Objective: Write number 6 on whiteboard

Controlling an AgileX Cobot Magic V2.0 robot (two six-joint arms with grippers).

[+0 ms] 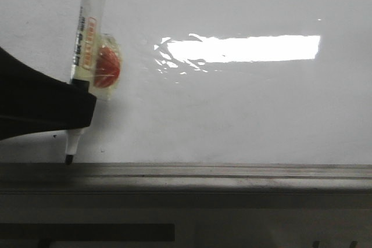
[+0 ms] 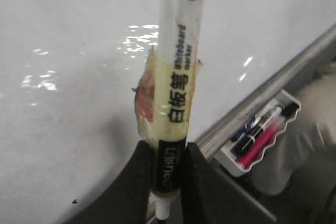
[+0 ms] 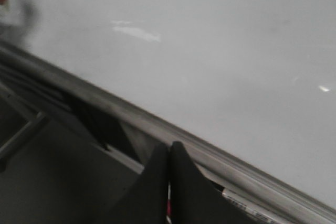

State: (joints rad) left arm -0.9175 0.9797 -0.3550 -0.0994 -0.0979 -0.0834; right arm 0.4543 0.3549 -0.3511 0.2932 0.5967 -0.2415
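The whiteboard fills the front view, glossy white with a bright glare, and a grey ledge runs along its lower edge. My left gripper is shut on a whiteboard marker wrapped in yellowish tape with a red patch. The marker's black tip points down just above the ledge at the board's left; I cannot tell if it touches. The left wrist view shows the fingers clamping the marker. My right gripper is shut and empty by the ledge. The number 6 is not in view.
A small black speck sits on the board beside the marker. A white tray holding several markers hangs below the ledge in the left wrist view. A dark frame lies under the ledge.
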